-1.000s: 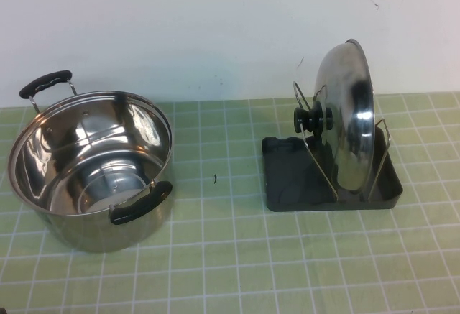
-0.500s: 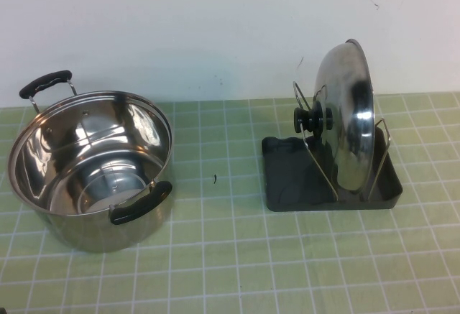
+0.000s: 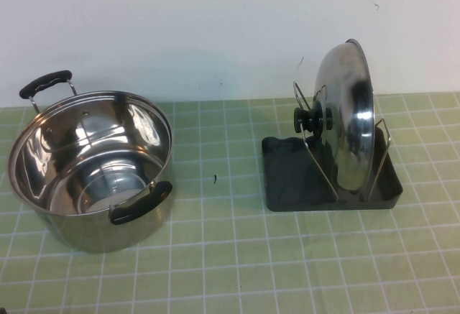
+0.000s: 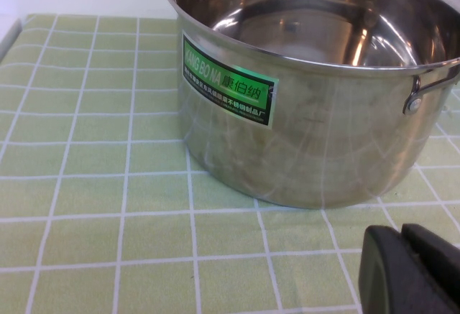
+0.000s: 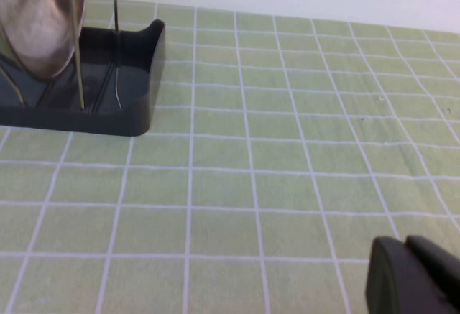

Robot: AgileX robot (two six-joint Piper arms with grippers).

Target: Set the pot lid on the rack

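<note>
The shiny steel pot lid (image 3: 348, 116) stands on edge in the wire rack (image 3: 309, 152), its black knob (image 3: 311, 119) facing left. The rack's dark grey tray (image 3: 287, 177) sits at the right of the table. The lid's rim (image 5: 36, 23) and the tray (image 5: 129, 77) also show in the right wrist view. My left gripper (image 4: 402, 246) is shut and empty, low over the mat beside the pot (image 4: 302, 105). My right gripper (image 5: 406, 253) is shut and empty, low over the mat, well away from the rack. Neither gripper shows in the high view.
The deep steel pot (image 3: 90, 167) with two black handles stands at the left of the table on the green checked mat (image 3: 230, 256). A white wall runs along the back.
</note>
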